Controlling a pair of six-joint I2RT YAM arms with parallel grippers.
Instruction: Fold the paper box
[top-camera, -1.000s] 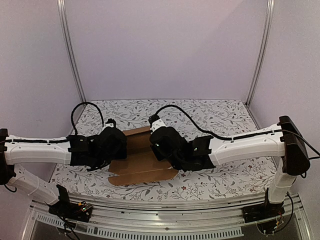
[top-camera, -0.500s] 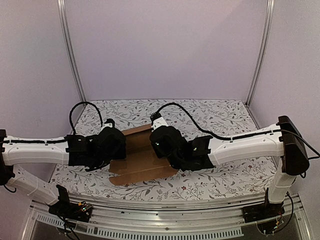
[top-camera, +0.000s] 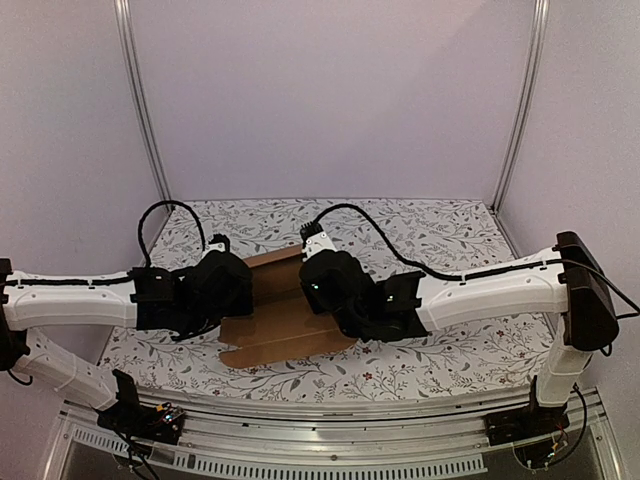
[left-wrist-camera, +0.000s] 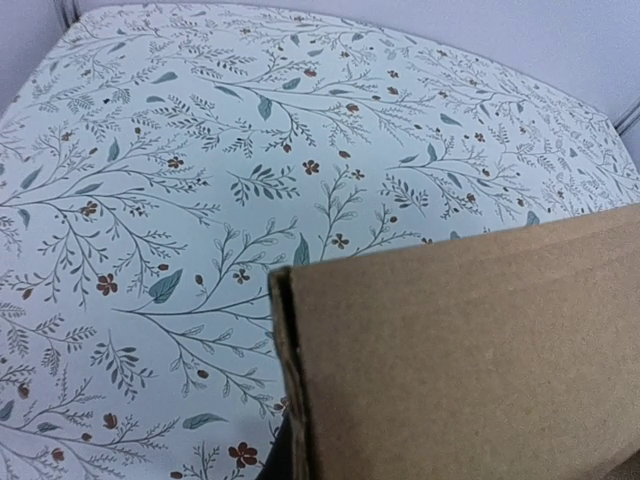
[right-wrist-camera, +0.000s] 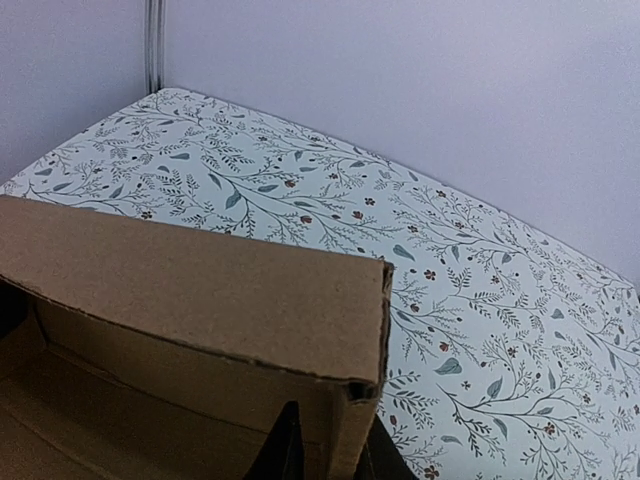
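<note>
- The plain brown cardboard paper box (top-camera: 285, 322), a die-cut sheet partly folded up, lies in the middle of the white table with its grey leaf-and-flower print (top-camera: 440, 235). It sits between the two arms.
- Its base panel lies flat toward the near side, with notched flaps along the near edge. A long wall stands up along the far side.
- The left gripper (top-camera: 228, 295) is at the left end of the paper box, its jaws closed tight on an upright cardboard panel. In the left wrist view that panel fills the lower right, and only a dark sliver of finger (left-wrist-camera: 283, 462) shows beneath its cut edge.
- The right gripper (top-camera: 318, 285) is at the far right part of the paper box, over the standing wall.
- In the right wrist view two dark fingertips (right-wrist-camera: 286, 448) flank the end of that wall, where the card turns a corner. The gap between them is narrow, but the bottom of the frame cuts them off, so I cannot tell whether they press the card.
- A black cable (top-camera: 165, 215) loops above the left wrist.
</note>
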